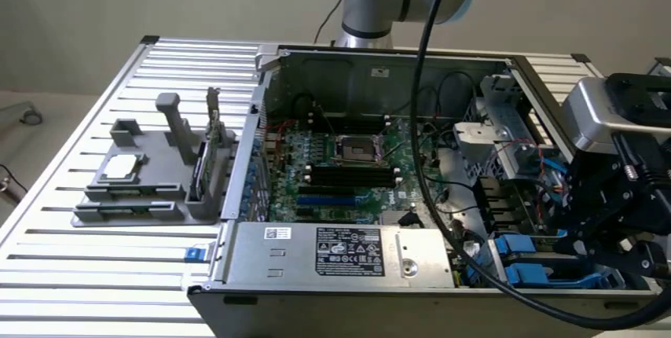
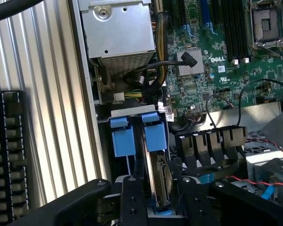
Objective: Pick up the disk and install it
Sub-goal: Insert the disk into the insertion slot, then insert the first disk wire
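The disk (image 2: 159,176) stands edge-on between my two black fingers (image 2: 132,197), its silver-grey side showing and a blue carrier tab (image 2: 155,135) at its far end. My gripper (image 2: 161,183) is shut on it, at the top of the drive bay at the corner of the open computer case. In the exterior view the gripper (image 1: 608,236) hangs over the case's near corner at that view's right, beside blue carrier parts (image 1: 524,263). The disk's lower edge is hidden by the gripper body.
A second blue tab (image 2: 122,141) sits right beside the held one. The silver power-supply box (image 1: 351,255) borders the bay, with the motherboard (image 1: 346,165) behind. A black cable (image 1: 425,157) drapes across the case. A grey fixture (image 1: 147,181) stands on the slatted table (image 1: 94,275).
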### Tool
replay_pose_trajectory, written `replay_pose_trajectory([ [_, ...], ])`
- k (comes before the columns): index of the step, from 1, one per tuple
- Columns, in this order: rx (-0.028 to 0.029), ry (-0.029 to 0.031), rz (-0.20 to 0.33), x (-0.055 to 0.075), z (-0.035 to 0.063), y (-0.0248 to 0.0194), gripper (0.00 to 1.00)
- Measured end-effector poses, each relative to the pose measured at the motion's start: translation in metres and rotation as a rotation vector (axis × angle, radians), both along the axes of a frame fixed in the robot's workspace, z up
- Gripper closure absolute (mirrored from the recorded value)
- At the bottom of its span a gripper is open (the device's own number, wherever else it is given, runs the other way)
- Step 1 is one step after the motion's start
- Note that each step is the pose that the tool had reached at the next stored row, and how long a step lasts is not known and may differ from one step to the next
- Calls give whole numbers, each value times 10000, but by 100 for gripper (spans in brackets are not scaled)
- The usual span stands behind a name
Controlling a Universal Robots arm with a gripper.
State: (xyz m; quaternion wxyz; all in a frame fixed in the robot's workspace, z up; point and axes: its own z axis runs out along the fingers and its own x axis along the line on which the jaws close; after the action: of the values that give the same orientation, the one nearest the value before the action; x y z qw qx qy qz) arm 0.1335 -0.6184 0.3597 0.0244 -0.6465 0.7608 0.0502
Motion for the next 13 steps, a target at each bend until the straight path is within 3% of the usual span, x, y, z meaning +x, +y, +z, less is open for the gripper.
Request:
replay_pose_trajectory([
  [13,2,0,-69,-7,-1,15,67],
])
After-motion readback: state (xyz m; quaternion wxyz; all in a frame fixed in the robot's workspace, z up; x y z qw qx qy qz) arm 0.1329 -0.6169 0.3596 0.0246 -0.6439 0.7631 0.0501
